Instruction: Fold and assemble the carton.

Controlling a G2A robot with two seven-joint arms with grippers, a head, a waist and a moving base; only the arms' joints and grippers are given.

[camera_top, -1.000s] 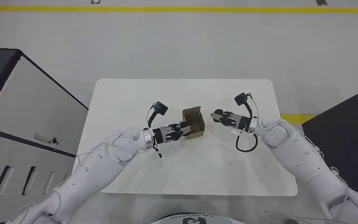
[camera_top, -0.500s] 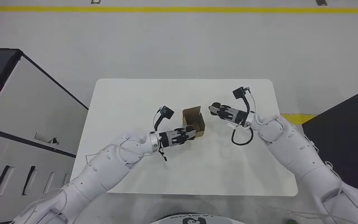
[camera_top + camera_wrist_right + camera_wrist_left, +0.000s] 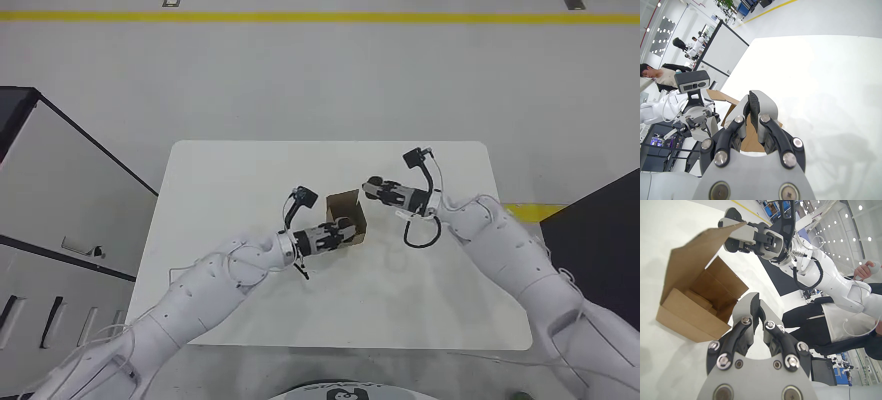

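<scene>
Top: brown cardboard carton (image 3: 347, 213), boxy, top open, sits mid white bench (image 3: 230, 200). L jaws touch its 8 o'clock side; R jaws near its 2 o'clock corner.
L wrist: L jaws closed, carton wall just beside. One flap (image 3: 696, 247) stands up; folded bottom flaps inside.
R wrist: R jaws closed, ribbed black pads (image 3: 755, 108) together, carton behind.

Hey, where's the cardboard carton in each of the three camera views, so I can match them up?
Top view: carton at the middle of the table, between the two arms.
Left wrist view: carton open-topped, one flap raised, just beyond the left gripper.
Right wrist view: carton largely hidden behind the right gripper, brown wall showing.
Shared landmark: the white table under it.
</scene>
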